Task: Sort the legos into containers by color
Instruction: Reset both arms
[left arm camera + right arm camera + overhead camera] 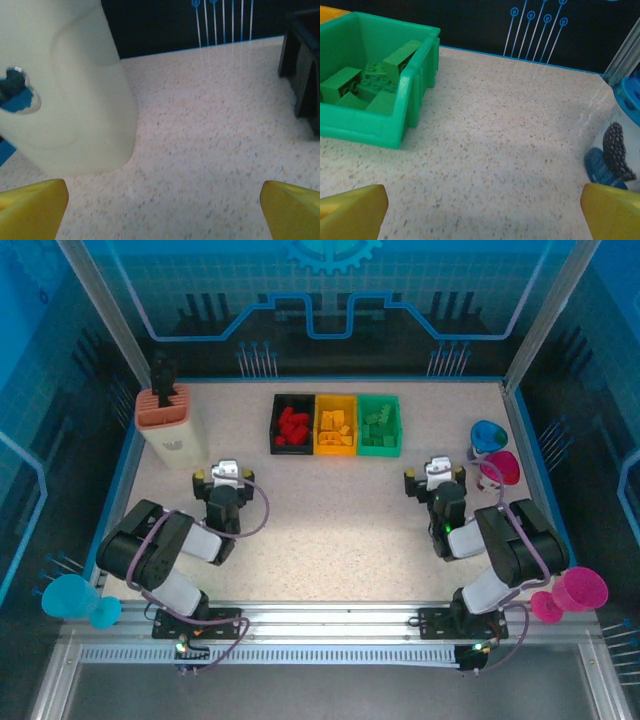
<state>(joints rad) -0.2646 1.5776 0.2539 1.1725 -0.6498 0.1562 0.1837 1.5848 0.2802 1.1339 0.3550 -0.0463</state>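
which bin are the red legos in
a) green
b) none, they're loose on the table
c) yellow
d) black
d: the red legos lie inside the black bin, the leftmost of the row in the top view, while the yellow bin and the green bin beside it hold pieces of their own colours.
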